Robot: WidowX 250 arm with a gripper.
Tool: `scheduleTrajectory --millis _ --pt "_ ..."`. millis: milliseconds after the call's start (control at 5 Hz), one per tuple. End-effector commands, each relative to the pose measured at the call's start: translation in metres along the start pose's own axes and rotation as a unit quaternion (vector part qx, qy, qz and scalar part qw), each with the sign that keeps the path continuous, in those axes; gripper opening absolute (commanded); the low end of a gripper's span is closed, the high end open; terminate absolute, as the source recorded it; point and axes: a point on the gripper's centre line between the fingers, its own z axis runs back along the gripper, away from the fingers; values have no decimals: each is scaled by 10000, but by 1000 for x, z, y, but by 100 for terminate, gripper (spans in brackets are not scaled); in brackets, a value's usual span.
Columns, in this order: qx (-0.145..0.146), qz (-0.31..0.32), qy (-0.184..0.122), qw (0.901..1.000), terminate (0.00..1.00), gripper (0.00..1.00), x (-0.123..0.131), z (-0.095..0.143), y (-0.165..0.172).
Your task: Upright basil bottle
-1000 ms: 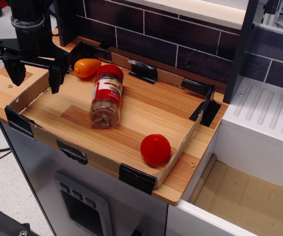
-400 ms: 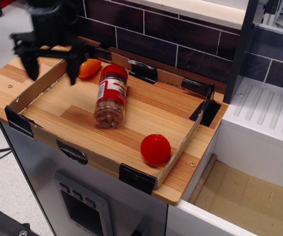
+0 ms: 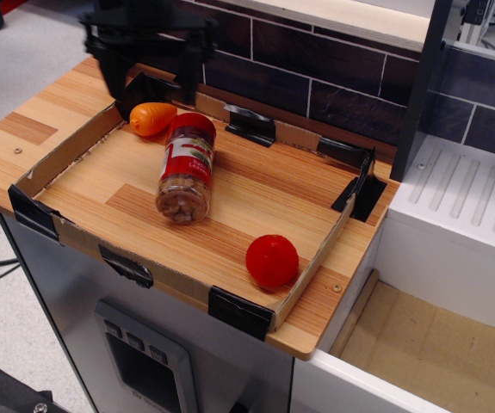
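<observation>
The basil bottle [image 3: 184,169] lies on its side in the cardboard tray [image 3: 58,159], red cap toward the back wall, clear base toward the front. It has a red-and-white label and brownish contents. My gripper [image 3: 150,86] hangs open above the tray's back left corner, its two dark fingers [image 3: 114,82] spread wide. It is above and behind the orange oval toy [image 3: 151,118], up and left of the bottle's cap, touching neither.
A red ball [image 3: 272,260] sits at the tray's front right. The tray has low cardboard walls with black taped corners [image 3: 240,311]. A dark brick wall [image 3: 316,77] runs behind it. A white drainboard [image 3: 462,206] lies to the right.
My gripper has moved right and back, from over the tray's left wall to above the back left corner near the orange toy. It stays open. The bottle shifted slightly and lies flat.
</observation>
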Motion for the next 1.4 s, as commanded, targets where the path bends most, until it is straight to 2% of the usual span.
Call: scheduleTrajectory --millis 0,600,1200 --pt "42 253 -574 9980 0 100 24 -5 -20" --pt "338 372 -457 9977 0 100 43 -33 -33" --pt "586 277 -433 9970 0 100 38 -55 -36"
